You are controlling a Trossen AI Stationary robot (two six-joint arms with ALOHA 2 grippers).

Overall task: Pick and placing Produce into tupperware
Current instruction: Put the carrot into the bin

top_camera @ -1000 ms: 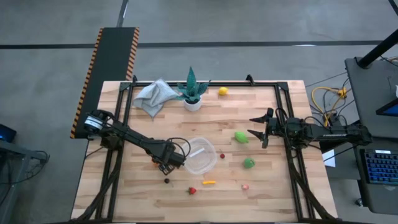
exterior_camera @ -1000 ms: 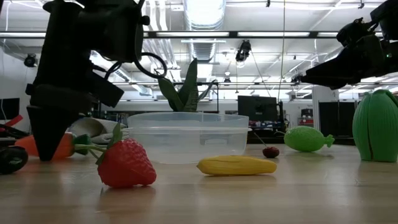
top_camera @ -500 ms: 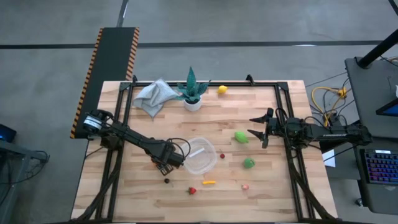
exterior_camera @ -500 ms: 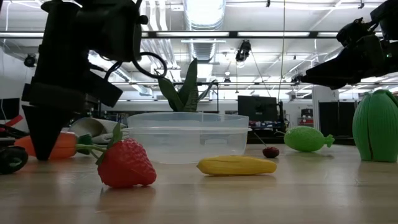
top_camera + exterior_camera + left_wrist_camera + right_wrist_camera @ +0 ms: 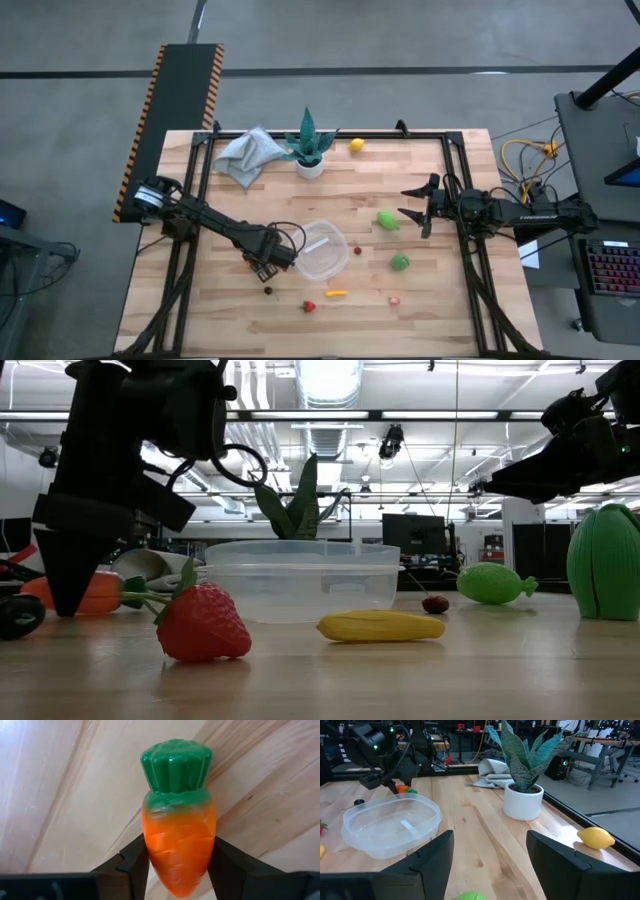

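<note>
Reaching low beside the tupperware [image 5: 322, 249], left gripper [image 5: 178, 865] clamping the carrot [image 5: 178, 849]

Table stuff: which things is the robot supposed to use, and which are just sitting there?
For the job: carrot in the left gripper, tupperware, strawberry, corn, lemon.
Just lying about: potted plant, grey cloth.
</note>
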